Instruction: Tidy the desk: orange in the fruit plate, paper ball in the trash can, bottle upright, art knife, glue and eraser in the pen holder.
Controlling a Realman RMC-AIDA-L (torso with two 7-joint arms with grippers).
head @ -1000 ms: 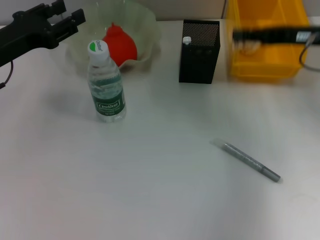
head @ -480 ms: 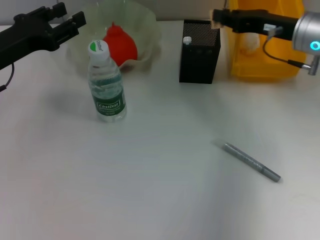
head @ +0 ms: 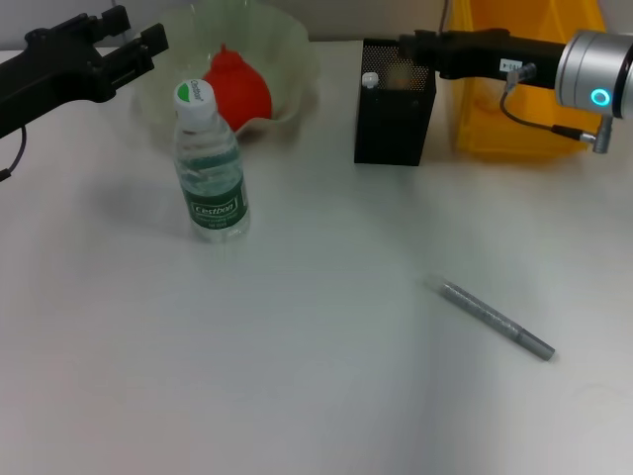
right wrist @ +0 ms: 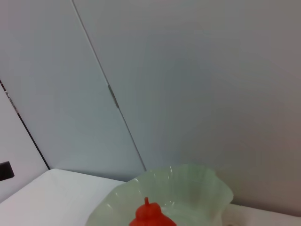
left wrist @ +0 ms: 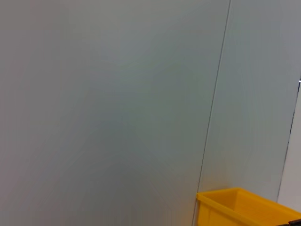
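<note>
A white desk (head: 297, 376) sits before a plain grey wall. The orange (head: 237, 89) lies in the fruit plate (head: 292, 54); the bottle (head: 208, 163) stands upright just in front. The right gripper (head: 407, 47) reaches over the open top of the pen holder (head: 394, 114), probably to drop something in; its fingers cannot be made out. The left gripper (head: 134, 45) hangs near the plate, fingers spread and empty. A grey pen-like tool (head: 497, 320) lies on the desk. The trash can (head: 524, 109) stands behind.

Black mesh pen holder (head: 394, 104), clear plastic bottle (head: 210, 168), translucent glossy fruit plate (head: 287, 49)
</note>
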